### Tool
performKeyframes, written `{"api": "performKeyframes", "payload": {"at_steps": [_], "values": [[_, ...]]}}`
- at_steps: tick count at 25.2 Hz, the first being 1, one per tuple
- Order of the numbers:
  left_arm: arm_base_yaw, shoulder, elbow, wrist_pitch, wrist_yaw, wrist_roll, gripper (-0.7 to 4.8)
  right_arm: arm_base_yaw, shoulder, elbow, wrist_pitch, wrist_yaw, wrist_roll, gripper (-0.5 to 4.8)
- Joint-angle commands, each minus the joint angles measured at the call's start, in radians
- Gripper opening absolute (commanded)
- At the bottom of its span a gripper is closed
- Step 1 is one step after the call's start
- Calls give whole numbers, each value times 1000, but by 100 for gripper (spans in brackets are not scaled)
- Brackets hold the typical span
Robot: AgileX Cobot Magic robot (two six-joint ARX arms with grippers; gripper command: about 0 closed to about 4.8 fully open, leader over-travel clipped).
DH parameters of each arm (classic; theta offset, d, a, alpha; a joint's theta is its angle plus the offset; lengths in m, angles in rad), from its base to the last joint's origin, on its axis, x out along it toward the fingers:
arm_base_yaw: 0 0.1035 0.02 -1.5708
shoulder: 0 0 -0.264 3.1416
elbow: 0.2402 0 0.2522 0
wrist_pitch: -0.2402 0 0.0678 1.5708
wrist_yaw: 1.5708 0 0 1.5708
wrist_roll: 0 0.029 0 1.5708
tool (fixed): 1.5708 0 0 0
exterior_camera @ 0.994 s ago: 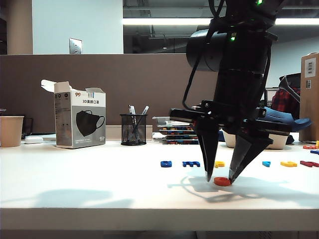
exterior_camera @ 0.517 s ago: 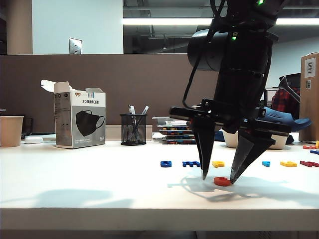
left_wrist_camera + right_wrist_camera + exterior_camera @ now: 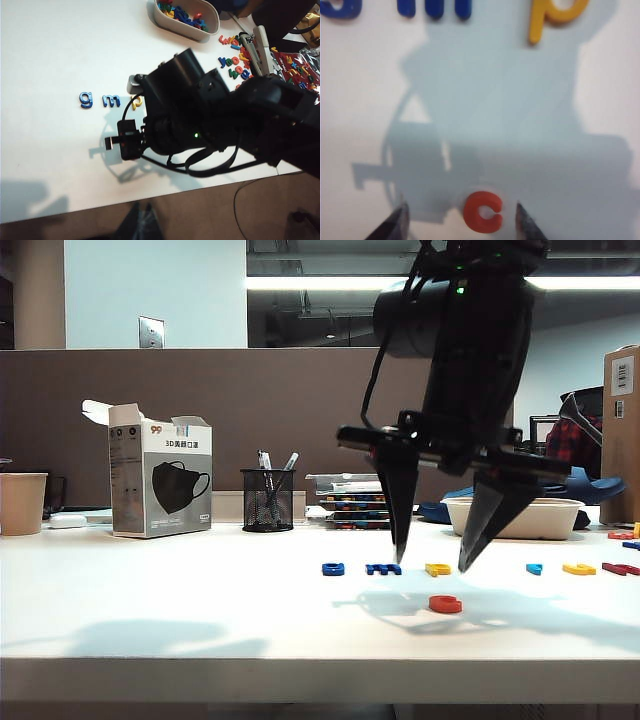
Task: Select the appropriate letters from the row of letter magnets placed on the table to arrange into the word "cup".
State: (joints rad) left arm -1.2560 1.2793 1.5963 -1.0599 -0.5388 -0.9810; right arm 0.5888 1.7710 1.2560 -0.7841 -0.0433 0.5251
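Above the table (image 3: 200, 640), right gripper (image 3: 433, 564) hung with jaws wide, red c (image 3: 445, 604) lying free below at 5 o'clock (fronting the row). Next pick should take the u squarely. All views showed yellow p (image 3: 555, 15); left gripper unseen, state unknown.

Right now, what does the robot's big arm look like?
The right arm is black and chunky, with a round drum-shaped joint, looping black cables and small green lights. Its right gripper ends in two long, pointed black jaws, like a beak.
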Motion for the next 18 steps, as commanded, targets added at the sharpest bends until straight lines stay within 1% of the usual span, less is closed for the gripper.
{"api": "performKeyframes", "payload": {"at_steps": [1, 5, 9, 14, 18], "values": [[0, -2, 4, 0, -7, 5, -5, -8, -3, 50, -49, 30, -33, 266], [0, -2, 4, 0, -7, 5, -5, -21, -6, 143, -110, 74, -59, 266], [0, -2, 4, 0, -7, 5, -5, -41, -6, 208, -145, 71, -77, 266], [0, -2, 4, 0, -7, 5, -5, -101, -8, 263, -210, 78, -117, 266], [0, -2, 4, 0, -7, 5, -5, -167, -9, 294, -237, 93, -189, 266]]}}
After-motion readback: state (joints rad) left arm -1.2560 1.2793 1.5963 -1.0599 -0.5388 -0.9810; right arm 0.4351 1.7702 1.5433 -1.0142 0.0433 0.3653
